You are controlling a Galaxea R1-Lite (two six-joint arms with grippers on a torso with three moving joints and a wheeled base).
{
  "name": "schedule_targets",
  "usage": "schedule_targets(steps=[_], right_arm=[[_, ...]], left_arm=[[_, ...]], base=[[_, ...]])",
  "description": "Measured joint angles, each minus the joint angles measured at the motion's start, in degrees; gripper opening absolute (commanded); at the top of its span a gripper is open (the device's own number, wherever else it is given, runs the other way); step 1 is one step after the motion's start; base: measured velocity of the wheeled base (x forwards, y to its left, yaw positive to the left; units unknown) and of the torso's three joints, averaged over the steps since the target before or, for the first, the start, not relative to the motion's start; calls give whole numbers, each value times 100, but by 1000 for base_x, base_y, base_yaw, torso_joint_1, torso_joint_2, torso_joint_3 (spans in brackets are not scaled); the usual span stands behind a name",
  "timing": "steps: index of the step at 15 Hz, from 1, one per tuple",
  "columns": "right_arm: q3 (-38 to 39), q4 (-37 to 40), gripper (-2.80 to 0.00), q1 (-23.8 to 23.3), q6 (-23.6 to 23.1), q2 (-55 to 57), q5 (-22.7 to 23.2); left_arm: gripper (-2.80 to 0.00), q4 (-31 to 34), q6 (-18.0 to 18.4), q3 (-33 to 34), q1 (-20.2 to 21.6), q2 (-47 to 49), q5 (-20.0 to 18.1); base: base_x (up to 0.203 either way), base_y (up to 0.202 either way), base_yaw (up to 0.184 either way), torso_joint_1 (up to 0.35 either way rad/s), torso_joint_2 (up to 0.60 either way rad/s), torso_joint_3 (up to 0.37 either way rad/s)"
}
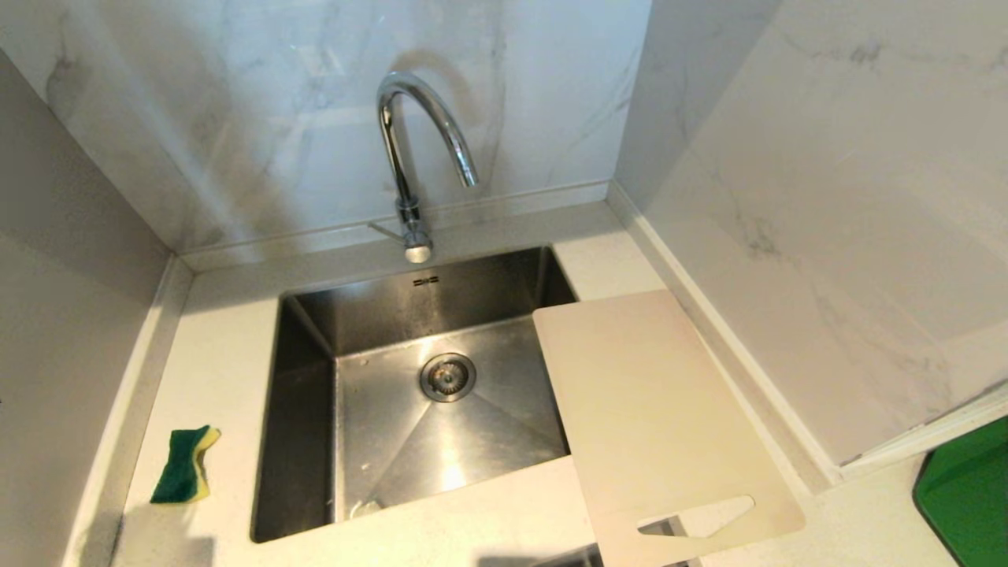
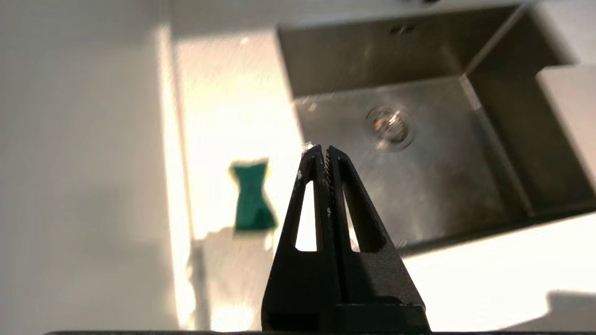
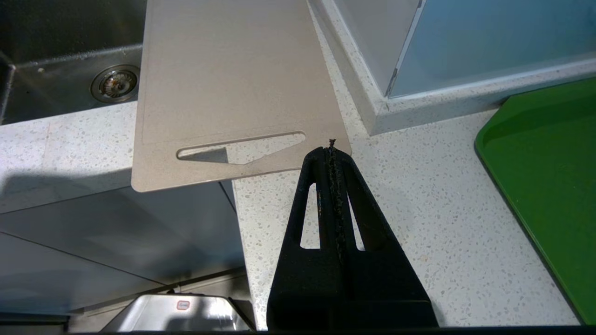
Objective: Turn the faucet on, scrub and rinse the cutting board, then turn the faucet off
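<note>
My left gripper [image 2: 326, 150] was pressed together, empty, above the counter near the sponge [image 2: 252, 200] and sink [image 2: 419, 60]. My right gripper [image 3: 332, 148], also together, hung just off the cutting board [image 1: 654, 409], which overlapped the sink's right edge. The faucet [image 1: 409, 150] stood behind.

**What Can't Be Seen Well**

The green tray [image 1: 965, 492] is cut off at the picture's corner in the head view. The sponge [image 2: 252, 201] looks blurry in the left wrist view. The cutting board [image 3: 233, 83] runs off the picture's edge in the right wrist view.
</note>
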Motion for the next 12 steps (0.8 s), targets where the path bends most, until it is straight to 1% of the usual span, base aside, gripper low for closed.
schedule_targets(steps=[3, 5, 7, 9, 10, 11, 12], right_arm=[[0, 0, -280, 0, 2, 0, -7], [0, 0, -280, -2, 5, 0, -5], [0, 0, -280, -2, 10, 0, -16], [0, 0, -280, 0, 13, 0, -11], [0, -1, -280, 0, 11, 2, -11], [0, 0, -280, 0, 13, 2, -8], [0, 0, -280, 0, 13, 2, -14]], left_arm=[[-280, 553, -100, 317, 6, -831, 132], [-280, 1031, -188, 445, 10, -1361, 282], [-280, 1334, -229, 502, 17, -1860, 398], [-280, 1483, -213, 519, 94, -2292, 470], [-280, 1501, -114, 538, 136, -2477, 481], [-280, 1524, 71, 599, 179, -2694, 476], [-280, 1557, 337, 716, 212, -2967, 461]], base=[[0, 0, 0, 0, 0, 0], [0, 0, 0, 0, 0, 0], [0, 0, 0, 0, 0, 0], [0, 0, 0, 0, 0, 0], [0, 0, 0, 0, 0, 0], [0, 0, 0, 0, 0, 0], [0, 0, 0, 0, 0, 0]])
